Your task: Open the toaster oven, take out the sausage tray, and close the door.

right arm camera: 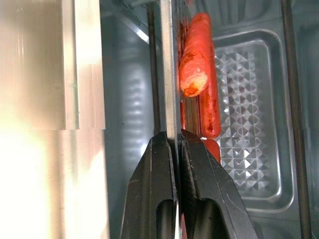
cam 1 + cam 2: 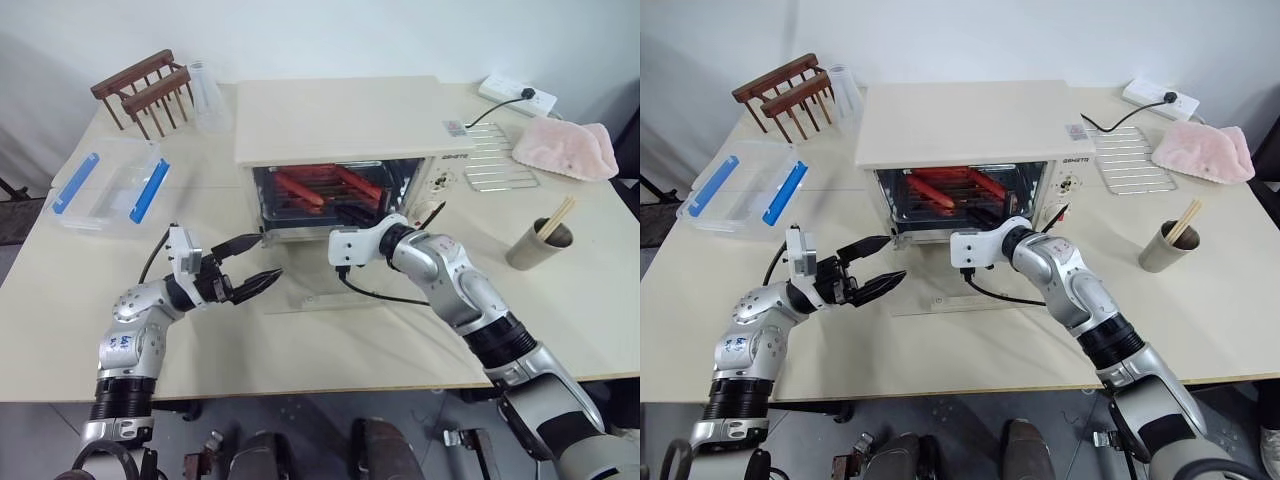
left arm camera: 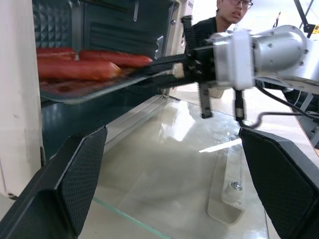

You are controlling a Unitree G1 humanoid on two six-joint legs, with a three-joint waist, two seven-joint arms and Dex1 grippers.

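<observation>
Black right gripper [image 1: 172, 144] jaws clamp the shiny metal sausage tray's [image 1: 168, 69] rim; left gripper [image 2: 262, 262] jaws gape apart, empty.

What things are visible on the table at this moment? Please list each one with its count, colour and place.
toaster oven: one, cream-white, table centre
door: one, glass, folded down flat in front of the oven
sausage tray: one, shiny metal, red-orange sausages, in the oven mouth
plastic box: one, clear with blue clips, left
wooden racks: two, brown, far left
wire rack: one, metal, right of oven
cloth: one, pink, far right
power strip: one, white, far right corner
cup: one, grey-green, holding sticks, right
person: one, beyond the table
left gripper: open, before the door
right gripper: shut on the tray rim
</observation>
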